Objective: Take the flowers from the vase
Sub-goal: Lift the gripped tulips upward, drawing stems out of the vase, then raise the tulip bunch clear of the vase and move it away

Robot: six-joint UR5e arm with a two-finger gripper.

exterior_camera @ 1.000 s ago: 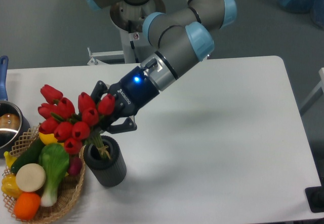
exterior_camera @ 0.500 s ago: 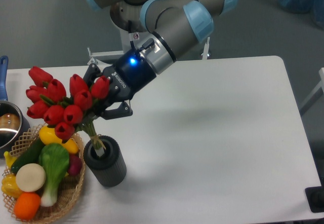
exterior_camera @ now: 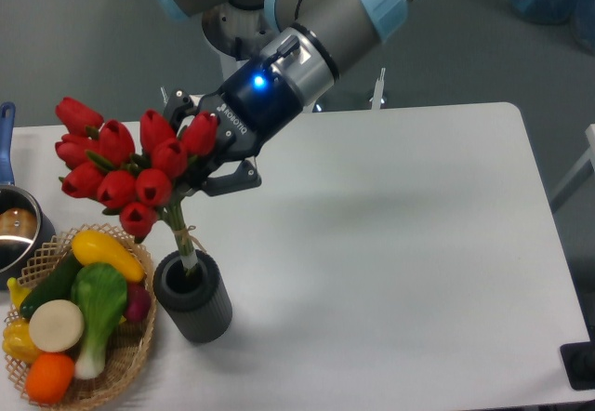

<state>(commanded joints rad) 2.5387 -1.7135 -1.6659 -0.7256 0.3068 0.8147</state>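
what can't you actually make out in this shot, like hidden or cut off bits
All in the one fixed camera view:
- Gripper fingertips: hidden behind the flowers, so the grip on the stems cannot be seen.
- Stem ends: down inside the vase mouth, so whether they are clear of it is unclear.
- Steel pot: cut off by the left edge.
- Wicker basket: its bottom is cut by the lower edge.
- Arm base: cut off at the top edge.
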